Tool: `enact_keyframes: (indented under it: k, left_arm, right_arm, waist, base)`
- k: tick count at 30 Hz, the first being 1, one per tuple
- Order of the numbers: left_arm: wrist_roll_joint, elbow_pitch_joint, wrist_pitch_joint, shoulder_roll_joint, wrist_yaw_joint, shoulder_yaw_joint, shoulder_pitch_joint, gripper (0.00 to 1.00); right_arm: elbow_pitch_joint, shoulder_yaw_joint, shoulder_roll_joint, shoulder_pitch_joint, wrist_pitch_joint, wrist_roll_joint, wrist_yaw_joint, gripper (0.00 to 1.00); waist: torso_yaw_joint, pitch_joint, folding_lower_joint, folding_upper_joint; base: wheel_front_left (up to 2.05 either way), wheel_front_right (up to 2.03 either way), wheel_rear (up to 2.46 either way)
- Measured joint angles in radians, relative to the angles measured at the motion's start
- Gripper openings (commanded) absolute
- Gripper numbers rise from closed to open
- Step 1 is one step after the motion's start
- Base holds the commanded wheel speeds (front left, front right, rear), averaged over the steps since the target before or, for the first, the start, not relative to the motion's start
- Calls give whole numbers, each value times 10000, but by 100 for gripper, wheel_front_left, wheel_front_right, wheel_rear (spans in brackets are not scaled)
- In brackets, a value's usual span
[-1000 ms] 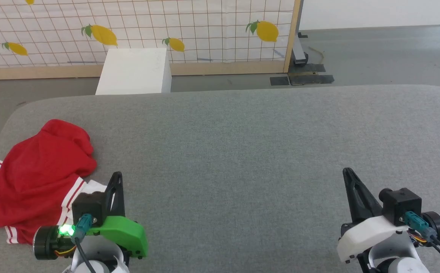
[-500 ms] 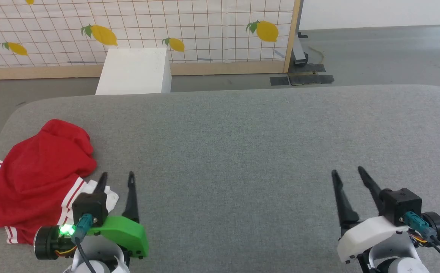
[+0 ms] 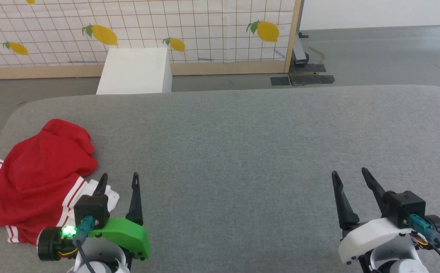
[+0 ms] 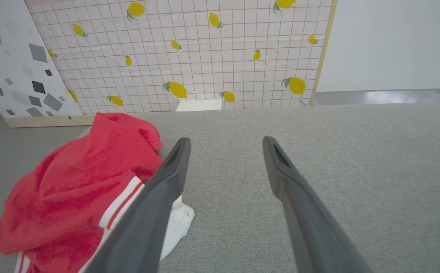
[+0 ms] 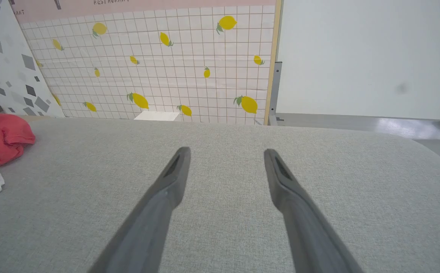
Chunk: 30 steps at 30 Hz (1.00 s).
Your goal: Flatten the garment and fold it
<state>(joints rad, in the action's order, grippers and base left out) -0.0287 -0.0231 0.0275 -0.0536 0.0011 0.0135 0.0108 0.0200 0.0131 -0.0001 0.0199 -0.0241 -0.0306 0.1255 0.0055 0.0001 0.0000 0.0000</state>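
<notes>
The garment (image 3: 34, 178) lies crumpled in a red heap at the left end of the grey padded table (image 3: 242, 151), with red-white striped trim and a bit of white sleeve showing at its near right side. In the left wrist view the garment (image 4: 79, 189) sits just left of the fingers. My left gripper (image 3: 119, 180) stands open right beside the white sleeve, with nothing between its fingers. My right gripper (image 3: 351, 176) is open over bare table at the lower right. The garment (image 5: 0, 138) shows at the far left of the right wrist view.
A white box (image 3: 134, 70) stands on the floor behind the table. A lemon-patterned grid panel (image 3: 136, 30) with a wooden frame rises beyond it. Dark floor plates (image 3: 303, 77) lie at the panel's right foot. The table's left edge runs close to the garment.
Both grippers have gone from shut to open. The arms stay where they were, and the garment has not moved.
</notes>
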Motion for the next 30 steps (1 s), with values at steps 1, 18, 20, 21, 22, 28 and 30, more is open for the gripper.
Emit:
enact_keyframes:
  k: [1,18,20,21,22,28,30]
  left_arm:
    - [-33,-15,6,0,2,0,0,100]
    - [-222,-165,399,-6,44,-10,-8,100]
    - [-244,-186,420,-8,46,-8,-11,100]
    - [-245,-198,456,-8,46,-6,-14,100]
    - [-247,-215,483,-10,46,-4,-16,100]
    - [-263,-290,614,-19,50,-2,-66,100]
    - [-278,-307,631,-21,52,-2,-87,100]
  right_arm:
    - [17,6,0,2,-27,-33,2,100]
    - [272,96,2,102,-395,-339,0,100]
    - [297,98,2,129,-437,-351,0,100]
    - [307,104,2,132,-472,-359,0,100]
    - [318,102,2,135,-483,-399,0,100]
    - [412,77,2,140,-616,-508,0,100]
    - [453,61,2,141,-646,-550,0,100]
  waist:
    - [22,-2,0,0]
    - [1155,-36,0,0]
    - [1346,-34,0,0]
    - [1426,-32,0,0]
    - [1522,-31,0,0]
    - [2031,-28,0,0]
    - [2193,-28,0,0]
  base:
    - [0,0,0]
    - [0,0,0]
    - [0,0,0]
    - [0,0,0]
    - [0,0,0]
    - [0,0,0]
    - [0,0,0]
